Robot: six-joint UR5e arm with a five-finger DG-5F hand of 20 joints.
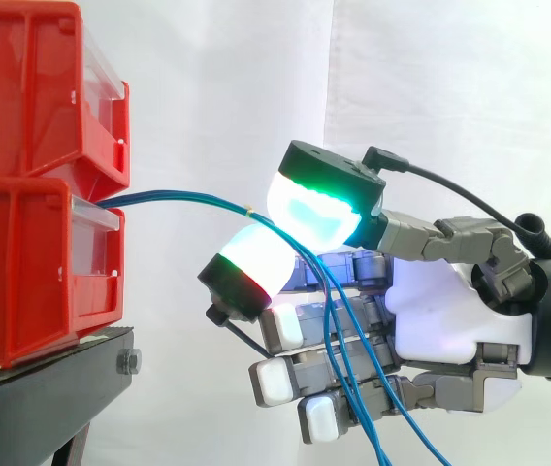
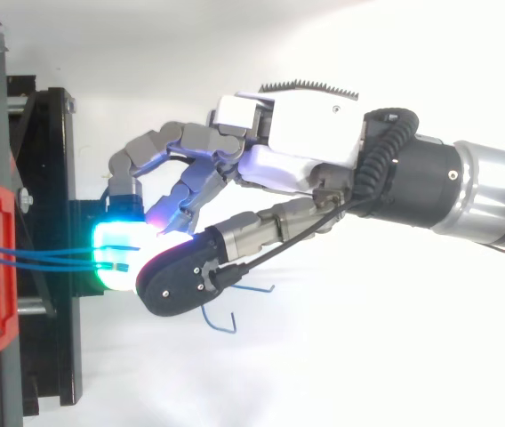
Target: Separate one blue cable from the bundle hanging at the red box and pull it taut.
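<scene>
The blue cables (image 1: pixel 178 198) from the red bin (image 1: pixel 23 282) are pinched between glowing pads (image 1: pixel 309 209) of the hand (image 1: pixel 450 301); loose ends (image 2: pixel 219 326) (curled) are seen from above.

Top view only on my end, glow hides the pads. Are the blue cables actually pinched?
Observer: Yes. Side view has the blue cables running between two pads of the hand, which press together on them.
Operator: One cable or several?
Observer: Several; a small yellow tie sits on them just before the pads.
Operator: And past the pinch?
Observer: They droop across the lower fingers and off the bottom edge.
</scene>
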